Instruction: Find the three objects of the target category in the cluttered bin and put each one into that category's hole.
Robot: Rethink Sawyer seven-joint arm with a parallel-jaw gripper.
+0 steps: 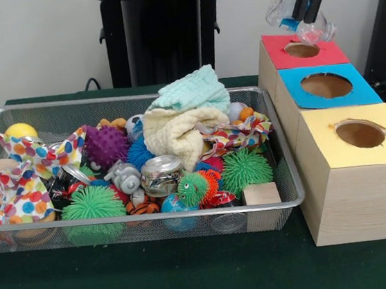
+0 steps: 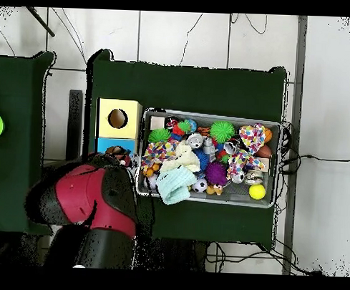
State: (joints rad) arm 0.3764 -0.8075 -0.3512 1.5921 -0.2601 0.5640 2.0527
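Observation:
My gripper (image 1: 305, 16) hangs at the top right of the front view, shut on a see-through wrinkly plastic bottle (image 1: 280, 6) with a blue mark. The bottle is held in the air just above the red-topped box's hole (image 1: 301, 50). The blue-topped box's hole (image 1: 326, 85) lies one box nearer the camera. The wire-mesh bin (image 1: 145, 217) fills the left, heaped with clutter. No other see-through bottle shows in it. In the overhead view the red arm (image 2: 97, 194) covers the gripper and the red-topped box; the bin (image 2: 211, 115) lies to its right.
The yellow-topped box (image 1: 359, 134) is nearest the camera, also seen in the overhead view (image 2: 118, 119). The bin holds spiky balls (image 1: 93, 203), towels (image 1: 178, 133), spotted cloth (image 1: 17, 192), a shiny can (image 1: 161, 174), a wooden block (image 1: 261, 194) and a yellow ball (image 1: 20, 130).

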